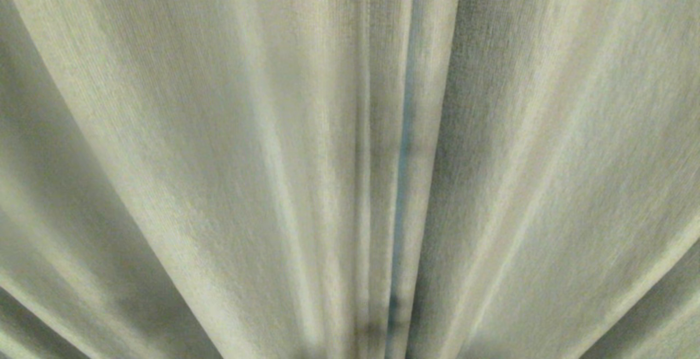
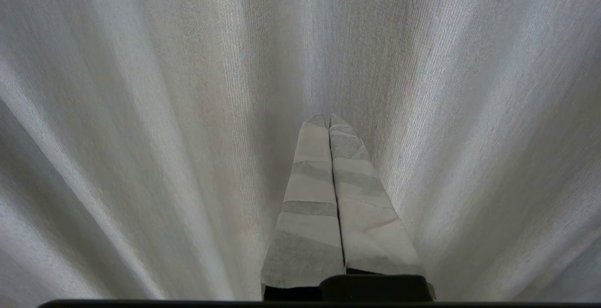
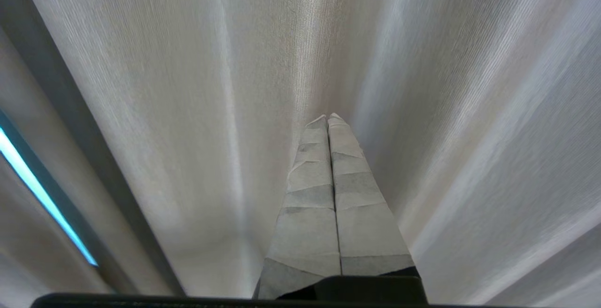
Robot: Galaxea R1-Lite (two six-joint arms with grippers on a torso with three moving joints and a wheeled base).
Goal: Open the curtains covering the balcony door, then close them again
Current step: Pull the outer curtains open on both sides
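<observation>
The curtains fill the whole head view. They are thick woven cloth, pale beige-grey, with a fine ribbed weave and long soft folds that fan out. A thin blue-grey gap runs down the middle where two edges meet. The left gripper points at the cloth, its fingers pressed together with nothing in them. The right gripper is the same, closed and empty. Both have fingers wrapped in pale tape. Beside the right one, a bright blue strip shows past a curtain edge.
</observation>
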